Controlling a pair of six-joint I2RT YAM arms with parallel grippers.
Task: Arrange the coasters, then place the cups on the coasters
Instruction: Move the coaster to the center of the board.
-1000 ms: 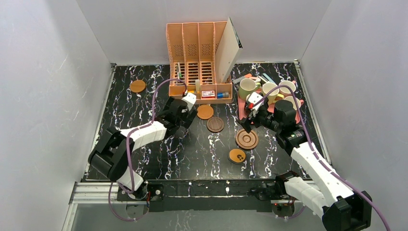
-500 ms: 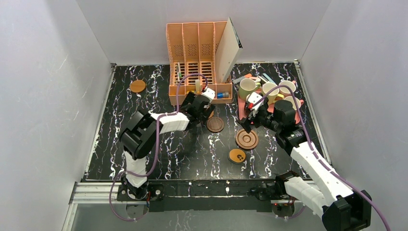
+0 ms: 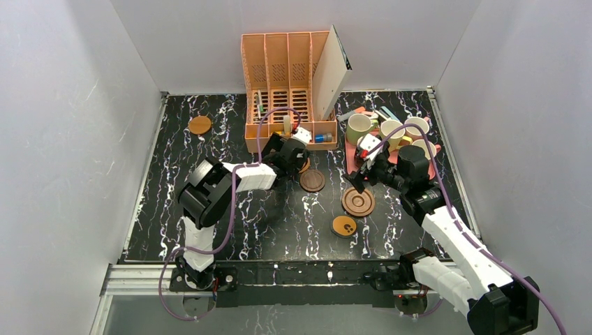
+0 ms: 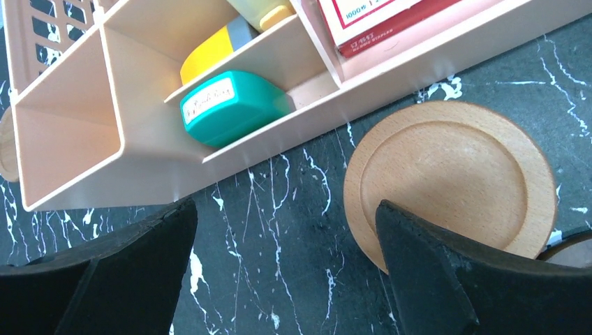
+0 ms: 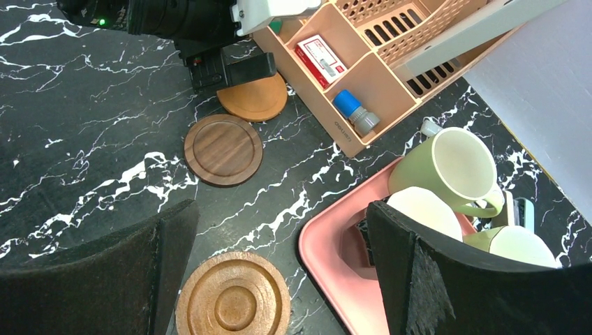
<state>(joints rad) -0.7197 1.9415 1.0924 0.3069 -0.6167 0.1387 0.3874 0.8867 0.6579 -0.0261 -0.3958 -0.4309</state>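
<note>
None of the cups (image 3: 391,131) stands on a coaster yet: they crowd together on the pink tray (image 5: 335,244) at the far right. The coasters look unarranged, lying loose on the tabletop (image 3: 167,153). The dark brown coaster (image 3: 312,181), the ringed wooden coaster (image 3: 357,202) and the marked orange coaster (image 3: 343,225) trail from the centre toward the near edge. One plain coaster (image 3: 200,124) sits well apart at the far left, and the other plain coaster (image 4: 454,181) lies just beside the desk organiser (image 3: 290,70). The left gripper (image 4: 285,209) hovers low over this last one, jaws wide apart and empty, one finger overlapping its edge. The right gripper (image 5: 279,216), jaws likewise apart and empty, hangs between the tray and the ringed coaster. Since a second ago the left arm has swung right and farther in to reach that coaster, while the right arm and every coaster are as before.
</note>
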